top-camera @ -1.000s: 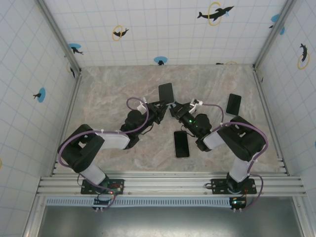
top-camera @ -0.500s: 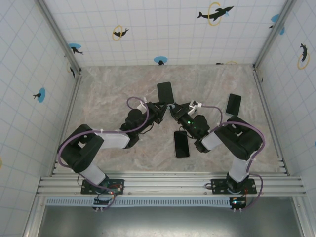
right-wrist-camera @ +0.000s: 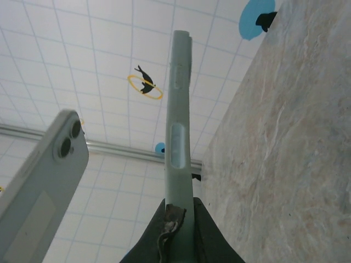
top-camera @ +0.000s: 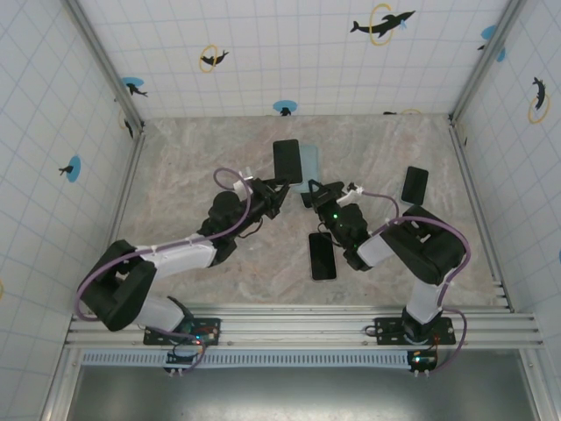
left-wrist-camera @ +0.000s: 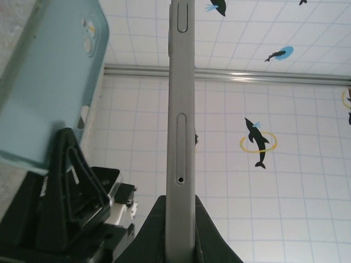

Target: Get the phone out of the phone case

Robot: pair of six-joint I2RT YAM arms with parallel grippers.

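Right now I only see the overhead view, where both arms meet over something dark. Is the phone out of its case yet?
Observer: Yes. The left wrist camera shows the left gripper pinching a bare grey phone edge-on.
Operator: Where is the case?
Observer: The right gripper holds the pale blue case by one end, clear of the phone.
Operator: Can you see the phone's back?
Observer: Yes, the right wrist camera shows it, silver with two lenses.

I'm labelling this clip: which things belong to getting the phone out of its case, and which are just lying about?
In the job: phone, gripped by left claw; light-blue case, gripped by right claw.
Lying about: near dark phone and far-right dark phone, flat on the table.
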